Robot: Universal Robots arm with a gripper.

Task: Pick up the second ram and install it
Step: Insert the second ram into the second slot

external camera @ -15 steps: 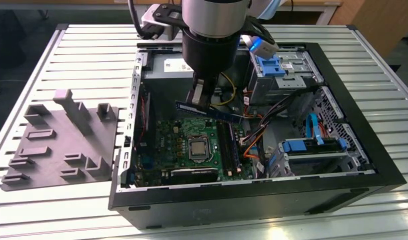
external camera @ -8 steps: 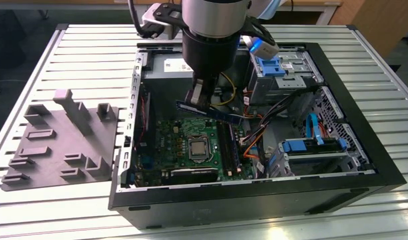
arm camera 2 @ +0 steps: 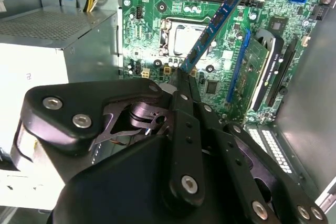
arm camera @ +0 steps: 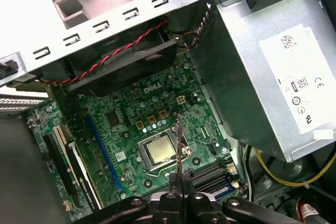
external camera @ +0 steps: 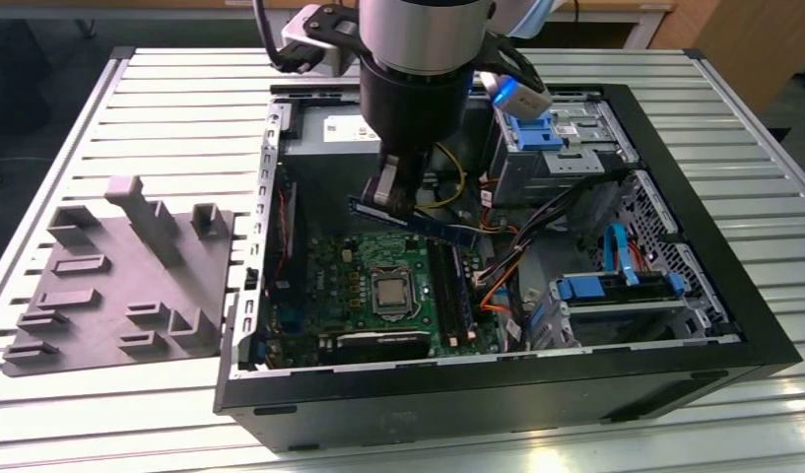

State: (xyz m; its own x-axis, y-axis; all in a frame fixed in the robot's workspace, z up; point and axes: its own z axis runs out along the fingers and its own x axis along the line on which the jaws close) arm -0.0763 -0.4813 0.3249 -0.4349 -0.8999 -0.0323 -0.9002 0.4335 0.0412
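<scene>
We judge the memory stick [arm camera 2: 216, 23] light, stiff and fragile; our end effector [arm camera 2: 183, 76] pinches its flat faces at one end.

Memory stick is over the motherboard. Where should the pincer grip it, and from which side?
Pinch the memory stick across its two flat faces at the upper long edge, coming from above. It is thin and stands on edge, which leaves the lower edge free toward the motherboard. The pincer is shut on it that way, nearer one end.
</scene>
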